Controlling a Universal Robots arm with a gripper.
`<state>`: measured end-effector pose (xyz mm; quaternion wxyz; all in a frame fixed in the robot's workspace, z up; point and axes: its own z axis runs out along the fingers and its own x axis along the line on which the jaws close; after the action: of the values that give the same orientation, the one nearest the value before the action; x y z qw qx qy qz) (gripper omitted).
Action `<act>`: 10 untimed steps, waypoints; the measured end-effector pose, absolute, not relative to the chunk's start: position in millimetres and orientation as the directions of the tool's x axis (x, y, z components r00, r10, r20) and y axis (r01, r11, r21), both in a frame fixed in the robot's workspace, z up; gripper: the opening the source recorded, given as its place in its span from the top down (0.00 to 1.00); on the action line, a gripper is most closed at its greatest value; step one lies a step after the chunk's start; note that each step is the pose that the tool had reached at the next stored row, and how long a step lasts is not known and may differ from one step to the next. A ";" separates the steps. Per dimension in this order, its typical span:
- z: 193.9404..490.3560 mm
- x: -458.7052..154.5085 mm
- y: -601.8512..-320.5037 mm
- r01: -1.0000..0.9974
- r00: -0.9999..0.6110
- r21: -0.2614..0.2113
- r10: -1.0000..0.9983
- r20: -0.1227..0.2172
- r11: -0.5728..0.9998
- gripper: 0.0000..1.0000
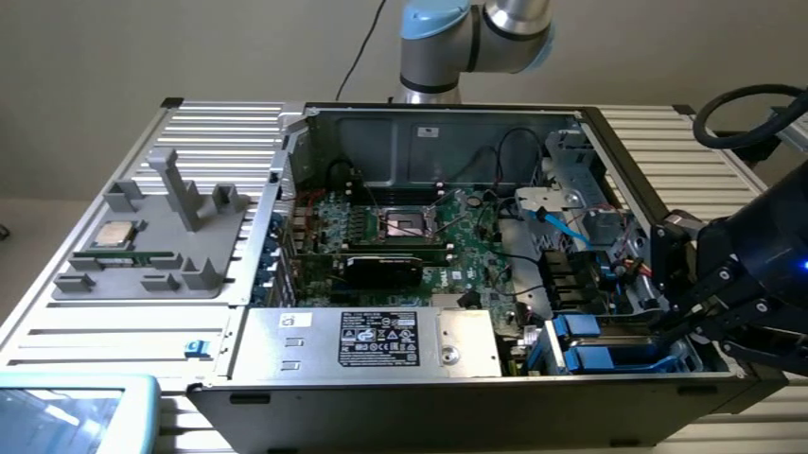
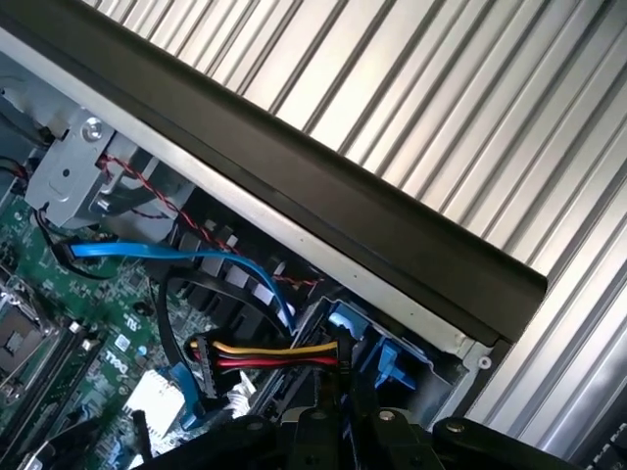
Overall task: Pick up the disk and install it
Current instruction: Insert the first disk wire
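Observation:
An open computer case (image 1: 430,118) lies on a ribbed metal table. The disk (image 1: 593,357) shows as blue plastic rails and tabs in the drive bay, in the case's corner at the exterior view's lower right. In the wrist view its blue tabs (image 2: 390,360) sit just under the case's black edge. My black gripper (image 1: 669,326) reaches down into that bay right beside the blue rails. I cannot tell whether it touches or holds them. The gripper's dark body (image 2: 338,426) hides the fingertips in the wrist view.
A silver power supply box (image 1: 378,340) with a black-and-white label fills the case's near side. The green motherboard (image 1: 417,236) and loose blue and multicoloured cables (image 2: 274,352) lie beside the bay. A grey fixture holding a processor chip (image 1: 116,234) stands on the exterior view's left.

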<state>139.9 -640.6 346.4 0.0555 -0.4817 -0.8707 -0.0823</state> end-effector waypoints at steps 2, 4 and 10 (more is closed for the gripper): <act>346.6 139.7 -639.5 0.848 -0.530 0.089 0.830 0.174 0.522 0.84; 346.8 139.3 -638.9 0.848 -0.529 0.085 0.832 0.168 0.523 0.84; 347.0 138.6 -638.6 0.850 -0.527 0.081 0.834 0.162 0.521 0.84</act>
<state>138.6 -638.6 347.0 0.0514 -0.4837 -0.8705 -0.0752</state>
